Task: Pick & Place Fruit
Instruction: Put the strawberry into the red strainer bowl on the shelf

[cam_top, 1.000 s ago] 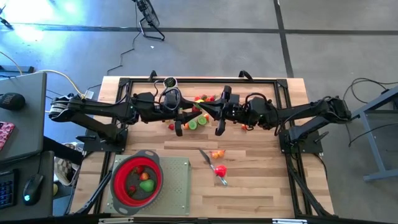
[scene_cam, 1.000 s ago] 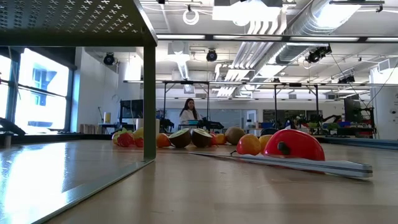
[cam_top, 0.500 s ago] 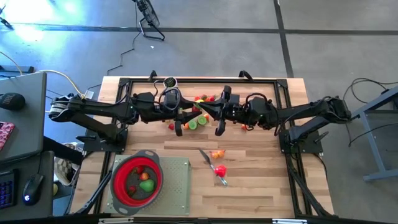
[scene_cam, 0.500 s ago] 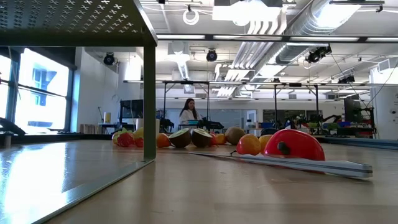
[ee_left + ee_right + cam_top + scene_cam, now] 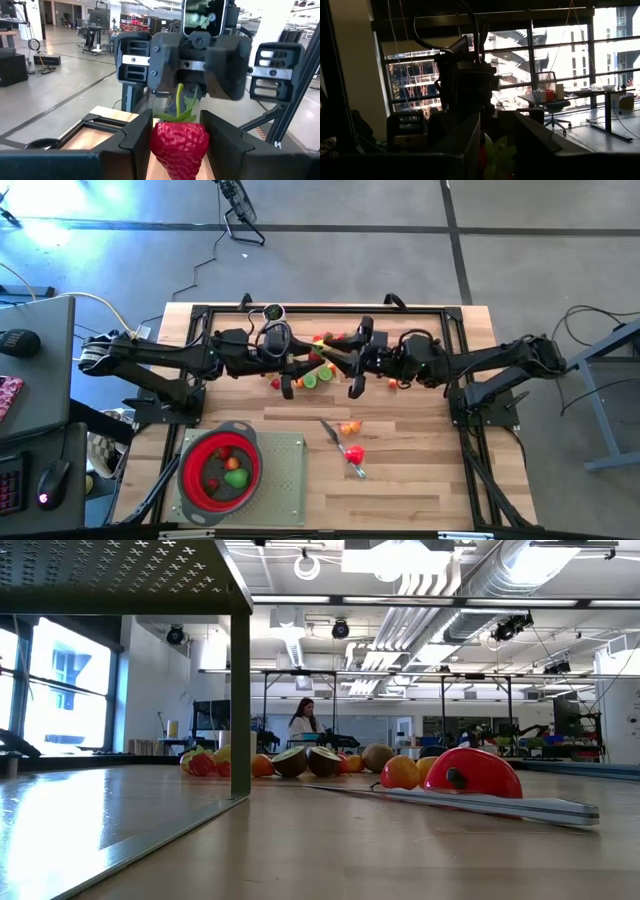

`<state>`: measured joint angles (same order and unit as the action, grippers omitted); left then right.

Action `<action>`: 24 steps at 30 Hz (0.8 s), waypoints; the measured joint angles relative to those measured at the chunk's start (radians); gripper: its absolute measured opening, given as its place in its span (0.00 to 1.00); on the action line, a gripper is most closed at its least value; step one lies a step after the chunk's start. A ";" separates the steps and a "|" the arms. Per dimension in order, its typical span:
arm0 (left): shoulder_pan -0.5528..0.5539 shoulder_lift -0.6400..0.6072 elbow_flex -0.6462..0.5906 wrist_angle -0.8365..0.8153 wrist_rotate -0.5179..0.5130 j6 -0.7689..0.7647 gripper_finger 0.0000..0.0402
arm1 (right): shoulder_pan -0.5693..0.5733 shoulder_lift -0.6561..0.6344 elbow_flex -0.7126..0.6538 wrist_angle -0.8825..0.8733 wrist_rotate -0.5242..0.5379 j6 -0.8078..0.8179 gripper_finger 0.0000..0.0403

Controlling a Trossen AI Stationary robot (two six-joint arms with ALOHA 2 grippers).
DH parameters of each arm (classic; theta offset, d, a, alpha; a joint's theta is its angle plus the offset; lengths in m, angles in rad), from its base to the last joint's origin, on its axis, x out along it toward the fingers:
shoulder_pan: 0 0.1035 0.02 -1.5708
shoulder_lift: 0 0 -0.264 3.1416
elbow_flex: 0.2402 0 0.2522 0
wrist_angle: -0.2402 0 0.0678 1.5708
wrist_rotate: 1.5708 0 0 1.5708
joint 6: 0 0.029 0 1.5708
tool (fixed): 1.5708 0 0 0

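Strawberry [image 5: 179, 142] clamped in the left gripper [image 5: 179, 145], facing the right gripper [image 5: 335, 355] above the far middle of the table [image 5: 420, 470].

The strawberry sits between the left gripper's two dark fingers [image 5: 134, 137], its green stalk pointing up toward the right gripper just ahead of it. The right gripper's fingers [image 5: 470, 137] flank the berry's green leaves and stand slightly parted; whether they grip anything I cannot tell. Below both grippers lies a pile of fruit [image 5: 318, 376]; nearer the front edge, more fruit beside a knife [image 5: 340, 445], and a red strainer [image 5: 219, 467] holding a few pieces on a grey tray [image 5: 285, 490].
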<state>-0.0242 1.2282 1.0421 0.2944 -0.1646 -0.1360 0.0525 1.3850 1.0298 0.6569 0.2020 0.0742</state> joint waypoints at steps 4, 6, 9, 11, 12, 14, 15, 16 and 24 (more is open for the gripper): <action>0.000 0.000 0.000 -0.005 0.000 0.000 0.37 | 0.000 -0.028 0.000 -0.041 0.002 -0.001 0.43; 0.000 -0.008 0.000 -0.023 -0.003 0.000 0.37 | 0.000 -0.050 0.000 -0.067 0.017 -0.001 0.48; 0.000 -0.035 0.000 -0.039 -0.019 0.000 0.37 | 0.000 -0.093 0.000 -0.127 0.054 -0.023 0.51; -0.001 -0.062 0.000 -0.044 -0.029 0.000 0.37 | -0.001 -0.116 0.000 -0.166 0.079 -0.043 0.51; -0.002 -0.077 0.000 -0.044 -0.029 0.000 0.37 | -0.001 -0.130 0.000 -0.194 0.094 -0.051 0.51; -0.002 -0.105 0.000 -0.044 -0.030 -0.011 0.37 | -0.006 -0.156 0.000 -0.253 0.136 -0.053 0.51; -0.002 -0.120 0.000 -0.046 -0.030 -0.027 0.37 | -0.009 -0.163 0.000 -0.277 0.148 -0.053 0.51; -0.002 -0.137 0.000 -0.059 -0.029 -0.048 0.37 | -0.013 -0.170 0.000 -0.301 0.159 -0.053 0.51; -0.002 -0.256 0.000 -0.174 0.036 -0.277 0.37 | -0.070 -0.181 0.000 -0.425 0.168 -0.042 0.51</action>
<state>-0.0261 0.9718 1.0420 0.1201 -0.1282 -0.4133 -0.0176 1.2037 1.0298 0.2317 0.3699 0.0326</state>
